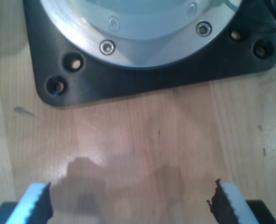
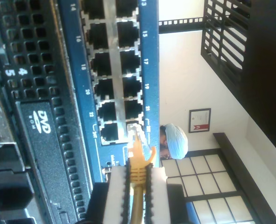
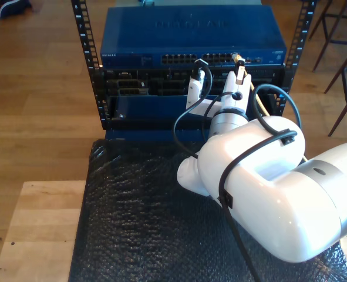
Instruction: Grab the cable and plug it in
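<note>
My second gripper (image 2: pixel 137 196) is closed on the cable (image 2: pixel 138 175): its pale pads press both sides of the yellow boot, and the cord runs back between them. Just beyond the pads, the clear plug (image 2: pixel 134 133) at the cable's end touches the mouth of the last port in the row on the blue switch (image 2: pixel 149 70), at about twelve o'clock from the gripper. So the grab is done. I judge the plugging almost done, but I cannot tell if the plug is fully seated, so a last push may remain.

My first gripper (image 1: pixel 130 200) is wide open and holds nothing. It hangs over a wooden table (image 1: pixel 142 140), and beyond it stands a black base plate (image 1: pixel 128 81).
</note>
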`<state>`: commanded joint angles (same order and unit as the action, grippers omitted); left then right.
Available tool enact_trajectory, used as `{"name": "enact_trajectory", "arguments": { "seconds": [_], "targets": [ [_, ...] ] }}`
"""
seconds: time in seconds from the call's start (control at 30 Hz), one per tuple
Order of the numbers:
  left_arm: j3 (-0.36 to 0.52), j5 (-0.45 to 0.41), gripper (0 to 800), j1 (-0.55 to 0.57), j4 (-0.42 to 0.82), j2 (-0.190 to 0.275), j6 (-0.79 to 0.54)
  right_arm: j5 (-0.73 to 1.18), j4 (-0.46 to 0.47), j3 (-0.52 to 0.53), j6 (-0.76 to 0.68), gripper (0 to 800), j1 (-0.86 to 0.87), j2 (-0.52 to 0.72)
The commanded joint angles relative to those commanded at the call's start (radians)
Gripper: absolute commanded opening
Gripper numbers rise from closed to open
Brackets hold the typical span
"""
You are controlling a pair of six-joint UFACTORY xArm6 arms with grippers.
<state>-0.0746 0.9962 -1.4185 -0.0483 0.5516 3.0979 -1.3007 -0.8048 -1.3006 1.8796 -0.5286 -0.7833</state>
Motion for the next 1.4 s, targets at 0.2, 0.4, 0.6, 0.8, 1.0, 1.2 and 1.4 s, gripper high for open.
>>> {"name": "enact_trajectory", "arguments": {
  "seconds": [0.2,0.4,0.6,0.8,1.0,1.2,1.4],
  "targets": [
    [0.0,0.0,799,0.0,0.0,0.0,0.0,0.0,0.0,-0.008,0.0,0,-0.002,0.0],
    [0.0,0.0,799,0.0,0.0,0.0,0.0,0.005,0.002,-0.055,0.002,0,0.006,-0.029],
    [0.0,0.0,799,0.0,0.0,0.0,0.0,0.006,0.003,-0.063,0.002,0,0.014,-0.032],
    [0.0,0.0,799,0.0,0.0,0.0,0.0,0.008,0.003,-0.063,0.002,0,0.014,-0.032],
    [0.0,0.0,799,0.0,0.0,0.0,0.0,0.006,0.006,-0.049,0.0,41,0.018,-0.032],
    [0.0,0.0,799,0.0,0.0,0.0,0.0,0.003,0.008,0.012,-0.002,194,0.009,0.005],
    [0.0,0.0,799,0.0,0.0,0.0,0.002,0.005,0.005,0.08,-0.002,207,-0.011,0.072]
  ]
}}
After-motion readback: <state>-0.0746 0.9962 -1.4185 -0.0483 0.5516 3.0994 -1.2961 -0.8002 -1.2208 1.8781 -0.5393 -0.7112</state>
